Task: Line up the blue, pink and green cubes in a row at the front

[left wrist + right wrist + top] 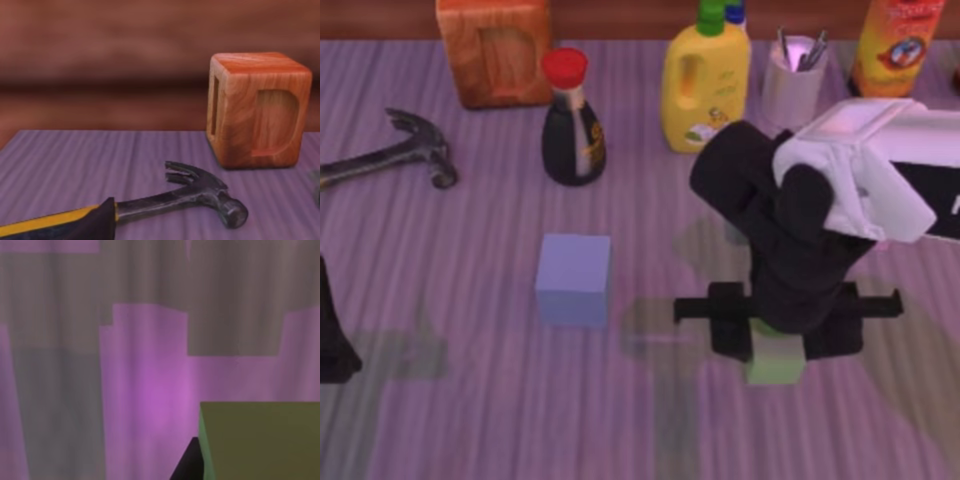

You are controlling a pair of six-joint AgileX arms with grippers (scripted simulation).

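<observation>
My right end effector (776,335) is down at the front right of the worktop (470,420), straddling the green cube (775,362), whose lower half shows beneath my wrist in the top view. In the right wrist view the green cube (260,440) fills the near corner with a dark finger (186,467) pressed along its side, so I judge the end effector clenched on it, though only one contact is visible. The blue cube (574,279) sits on the worktop to the left, well apart from the green one and a little farther back. The pink cube is not visible in any view; it may be hidden under my right arm, and I cannot tell. That is the main risk: moving the green cube sideways could knock an unseen cube out of line. The hold also looks off-centre in the wrist view, so the cube could twist or slip if I lift quickly. My left end effector (332,340) is parked at the left edge, its camera facing the hammer (200,197) and the wooden block (257,110); I cannot tell its state.
</observation>
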